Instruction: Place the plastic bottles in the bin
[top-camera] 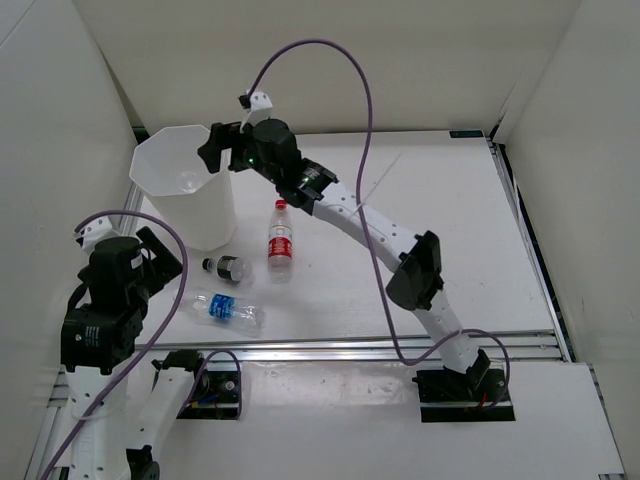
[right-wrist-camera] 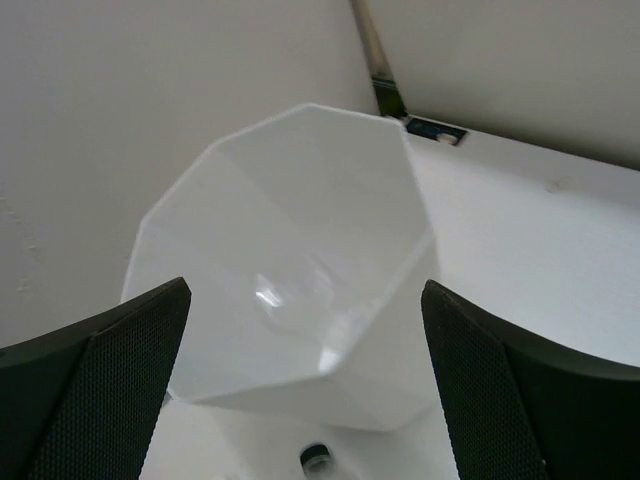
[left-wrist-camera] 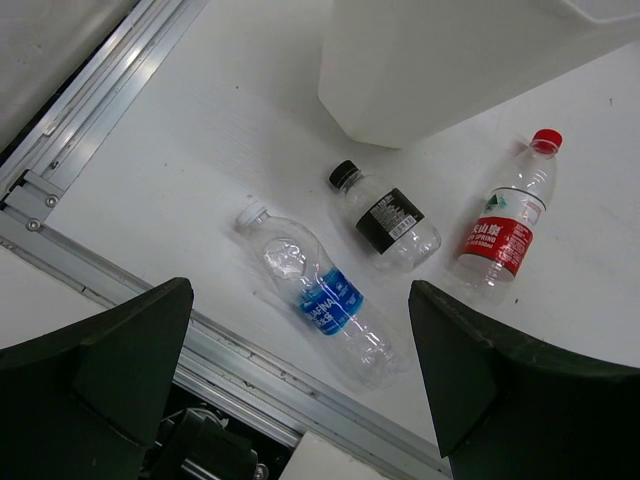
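The white bin (top-camera: 160, 170) stands at the far left. My right gripper (top-camera: 212, 150) hovers open over its right rim, with nothing between the fingers. In the right wrist view the bin (right-wrist-camera: 300, 130) lies below the gripper (right-wrist-camera: 304, 290), and a faint clear unlabelled bottle (right-wrist-camera: 285, 290) rests at its bottom. Three bottles lie on the table in front of the bin: red-capped (top-camera: 281, 238), black-capped (top-camera: 227, 267) and blue-labelled (top-camera: 228, 309). My left gripper (left-wrist-camera: 300, 300) is open above the blue-labelled bottle (left-wrist-camera: 325, 300), clear of it.
An aluminium rail (top-camera: 380, 350) runs along the table's near edge, just in front of the blue-labelled bottle. White walls close in the left, back and right. A purple cable (top-camera: 365, 130) arcs over the right arm.
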Action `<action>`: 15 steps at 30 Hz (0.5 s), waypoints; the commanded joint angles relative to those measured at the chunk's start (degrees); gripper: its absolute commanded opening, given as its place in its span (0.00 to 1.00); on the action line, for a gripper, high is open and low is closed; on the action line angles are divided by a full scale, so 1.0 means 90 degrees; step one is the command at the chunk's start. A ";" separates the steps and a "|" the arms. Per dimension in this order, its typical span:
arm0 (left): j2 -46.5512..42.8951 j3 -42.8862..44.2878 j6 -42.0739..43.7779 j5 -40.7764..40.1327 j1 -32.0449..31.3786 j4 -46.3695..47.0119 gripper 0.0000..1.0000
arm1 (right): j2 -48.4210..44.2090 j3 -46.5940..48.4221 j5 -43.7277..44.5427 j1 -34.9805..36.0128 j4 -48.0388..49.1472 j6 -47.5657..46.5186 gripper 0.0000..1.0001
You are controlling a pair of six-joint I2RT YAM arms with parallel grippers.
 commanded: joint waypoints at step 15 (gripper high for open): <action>-0.0511 -0.0830 -0.1212 -0.0544 -0.0033 0.0473 1.00 | -0.1714 -0.3117 -0.0729 -0.1768 -0.3400 0.1921 1.00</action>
